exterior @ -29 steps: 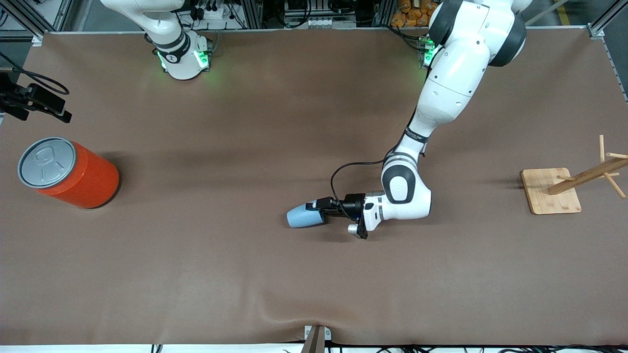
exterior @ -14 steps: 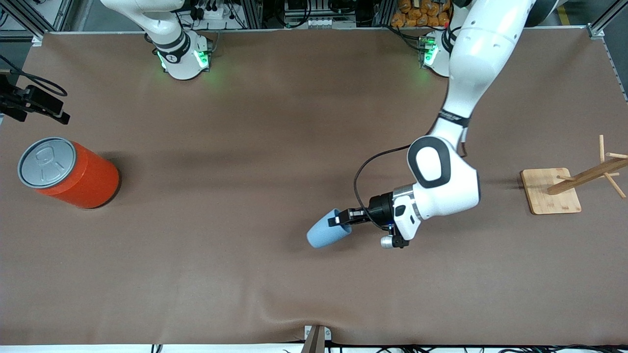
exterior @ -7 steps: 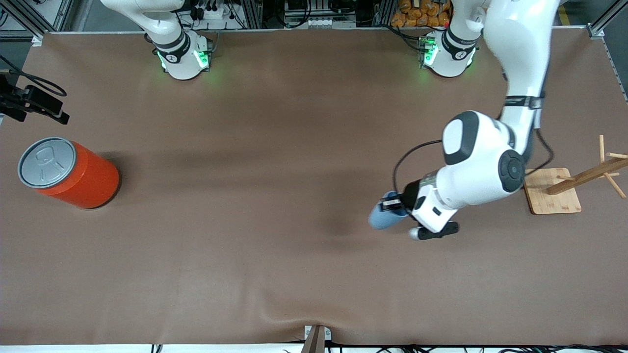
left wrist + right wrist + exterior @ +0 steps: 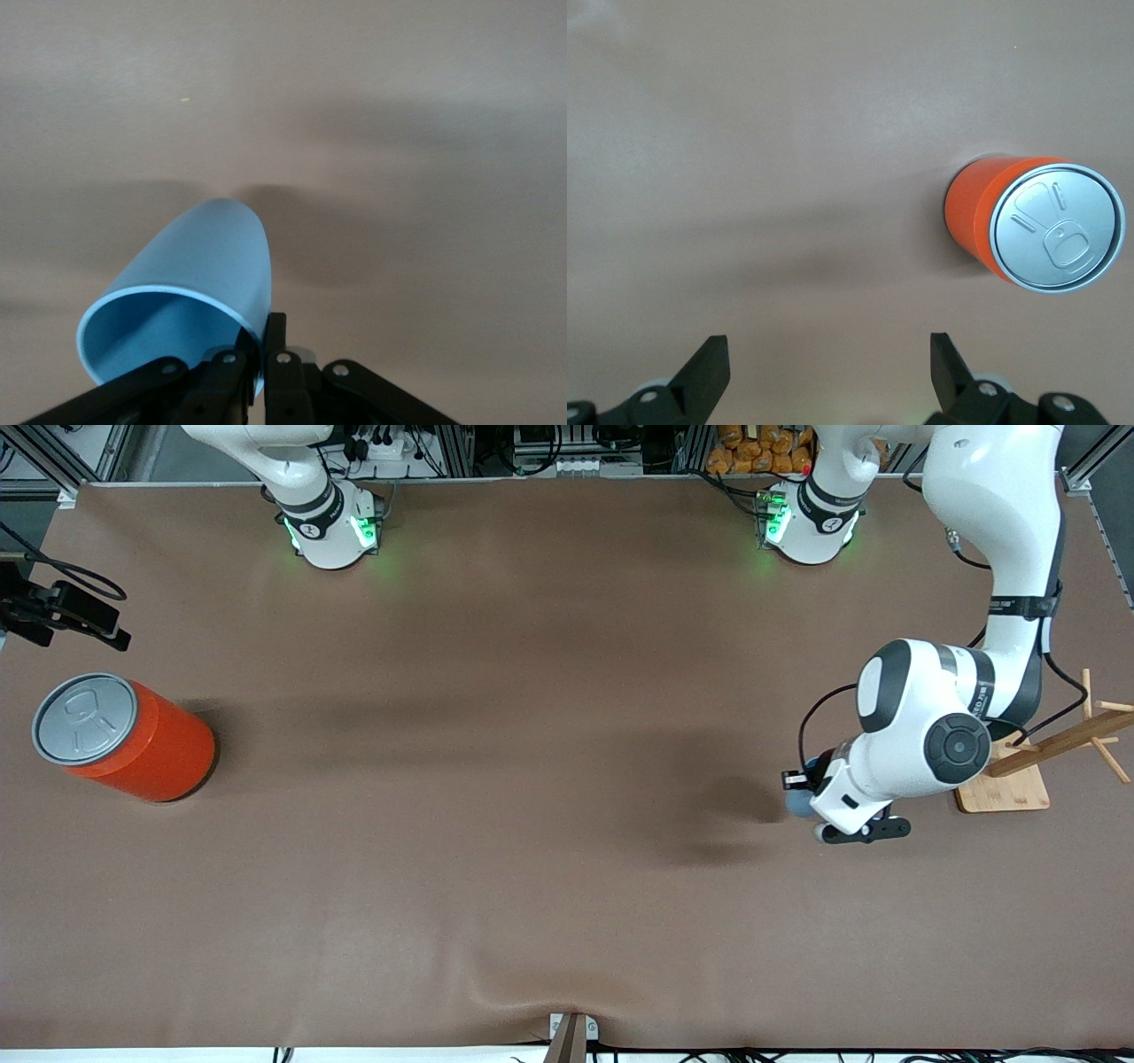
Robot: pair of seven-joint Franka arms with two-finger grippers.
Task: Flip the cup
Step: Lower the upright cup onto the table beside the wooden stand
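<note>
The light-blue cup [image 4: 195, 274] is held in the air by its rim in my left gripper [image 4: 263, 341], one finger inside and one outside the wall. Its mouth faces the wrist and its base points away, over bare brown table. In the front view only a sliver of the cup [image 4: 795, 802] shows under the left wrist, beside the wooden rack's base. My left gripper [image 4: 800, 783] is partly hidden by its own arm there. My right gripper [image 4: 828, 363] is open and empty above the table beside the orange can.
The orange can with a grey lid [image 4: 133, 740] stands at the right arm's end of the table, and also shows in the right wrist view [image 4: 1032, 226]. A wooden peg rack [image 4: 997, 772] stands at the left arm's end, close to the left wrist.
My left arm has lifted the cup off the middle of the table and carried it toward the left arm's end, up beside the wooden rack. The right arm has stayed put.
</note>
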